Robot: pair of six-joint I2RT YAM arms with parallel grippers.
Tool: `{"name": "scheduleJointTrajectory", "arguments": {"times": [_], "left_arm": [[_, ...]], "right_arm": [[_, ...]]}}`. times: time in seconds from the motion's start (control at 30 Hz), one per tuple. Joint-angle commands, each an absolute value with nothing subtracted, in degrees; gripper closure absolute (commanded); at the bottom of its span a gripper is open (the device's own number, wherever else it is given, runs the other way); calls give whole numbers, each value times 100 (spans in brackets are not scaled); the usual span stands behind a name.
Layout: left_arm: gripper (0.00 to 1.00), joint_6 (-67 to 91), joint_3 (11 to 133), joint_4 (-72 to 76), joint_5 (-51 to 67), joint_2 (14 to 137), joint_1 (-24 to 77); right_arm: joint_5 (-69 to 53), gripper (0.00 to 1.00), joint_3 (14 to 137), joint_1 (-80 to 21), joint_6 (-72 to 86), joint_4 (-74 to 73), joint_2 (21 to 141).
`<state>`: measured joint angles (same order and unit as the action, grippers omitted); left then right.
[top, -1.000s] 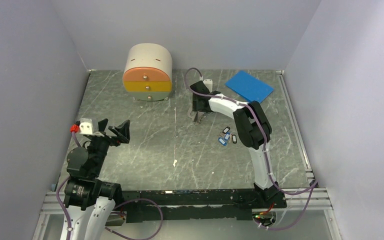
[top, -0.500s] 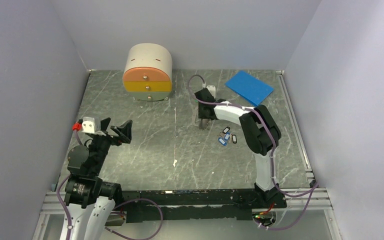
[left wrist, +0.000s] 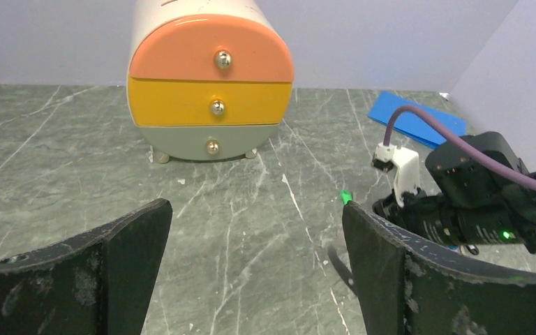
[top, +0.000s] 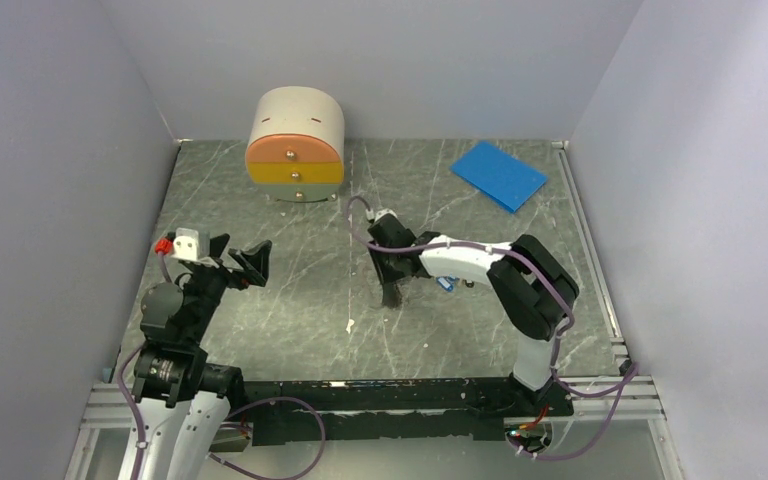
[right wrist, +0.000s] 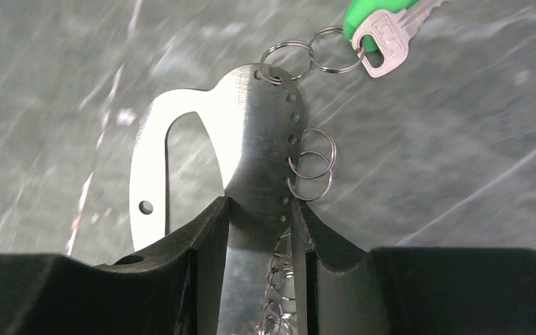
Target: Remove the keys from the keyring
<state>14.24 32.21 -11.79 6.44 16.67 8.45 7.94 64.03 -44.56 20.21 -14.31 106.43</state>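
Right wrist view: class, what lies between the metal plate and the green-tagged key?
Two linked split rings: one through a hole atop the plate, the other holding the key. Seen in the right wrist view.

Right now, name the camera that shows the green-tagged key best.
Right wrist: the key, green tag included, shows sharp, ringed to the keyring. Left wrist catches only a green tip; top view cannot resolve it.

You see the keyring [right wrist: 262, 160] as flat, brushed metal with a dull shine. The keys [right wrist: 384, 38] are bright silvery metal with a glossy green plastic tag. On the left hand [left wrist: 255, 208], the fingers [left wrist: 405, 279] are matt black, scuffed whitish. The table [left wrist: 63, 160] looks like matt, veined grey stone.
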Motion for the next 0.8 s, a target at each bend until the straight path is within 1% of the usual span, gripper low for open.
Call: {"name": "scheduleJointTrajectory", "arguments": {"times": [0.0, 0.1, 0.33, 0.4, 0.5, 0.6, 0.77], "left_arm": [[2, 1329, 3239, -932, 828, 1790, 861], [2, 1330, 3251, -957, 867, 1851, 861], [2, 1329, 3349, -1155, 886, 2032, 861], [2, 1354, 3387, -1274, 794, 2092, 870], [2, 1400, 3494, -1372, 869, 2326, 894], [2, 1656, 3627, -1471, 1105, 2679, 896], [2, 1908, 3711, -1405, 1825, 3355, 903]], "right_arm": [[147, 66, 6040, -4911, 2093, -2447, 10502], [200, 61, 6019, -5082, 2126, -2601, 10269], [638, 41, 6522, -5042, 1665, -2916, 9735], [609, 37, 6630, -4913, 1502, -2984, 9641], [450, 38, 6538, -4701, 1362, -2957, 9432], [-91, 43, 6249, -4456, 1324, -2821, 9192], [-848, 48, 5700, -4388, 1431, -2504, 9007]]}}
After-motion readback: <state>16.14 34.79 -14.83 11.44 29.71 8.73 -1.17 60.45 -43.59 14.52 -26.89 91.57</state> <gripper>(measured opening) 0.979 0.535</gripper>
